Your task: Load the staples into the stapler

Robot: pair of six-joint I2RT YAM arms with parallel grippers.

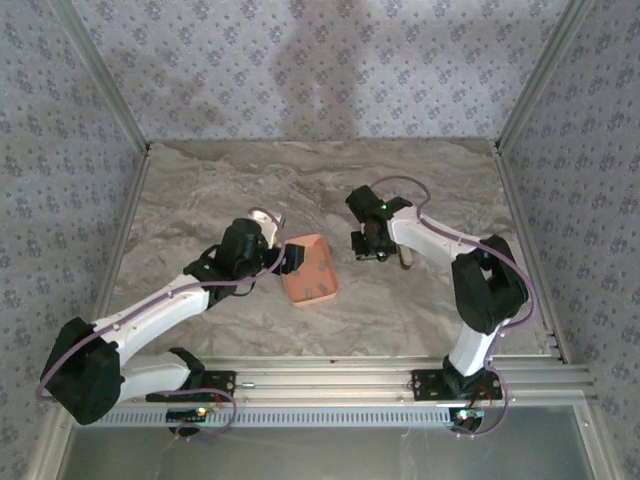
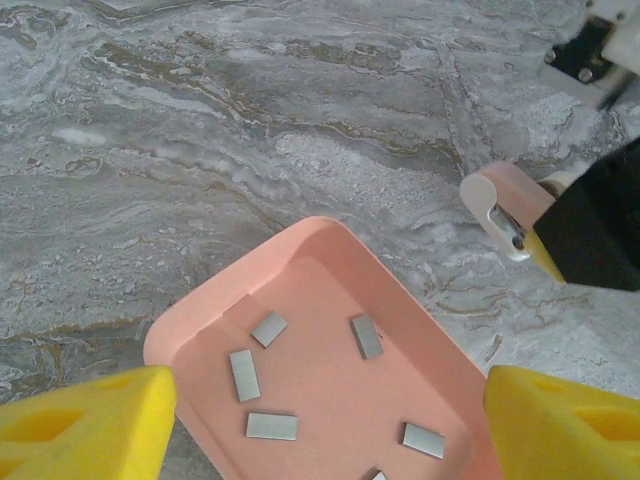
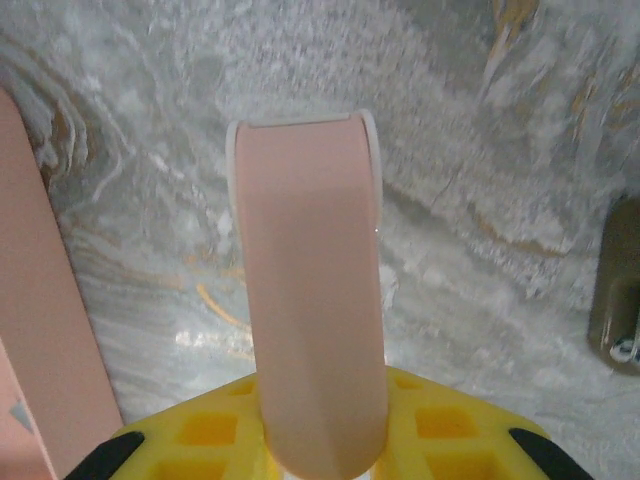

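The pale pink and white stapler (image 3: 310,290) sticks out forward from between the yellow fingers of my right gripper (image 3: 320,455), which is shut on it just above the marble table. Its rounded white-edged end (image 2: 503,198) also appears at the right of the left wrist view. Several small grey staples (image 2: 268,328) lie loose in the salmon tray (image 2: 220,290). My left gripper (image 2: 330,420) hovers open over the tray, its yellow fingers (image 2: 90,425) wide apart with nothing between them. From above, the tray (image 1: 311,270) sits between the left gripper (image 1: 285,258) and the right gripper (image 1: 372,245).
A small brown object (image 3: 622,300) (image 1: 406,262) lies on the table to the right of the stapler, beside the right arm. The tray's side (image 3: 30,300) is close on the stapler's left. Patterned walls and metal rails (image 1: 520,200) bound the table.
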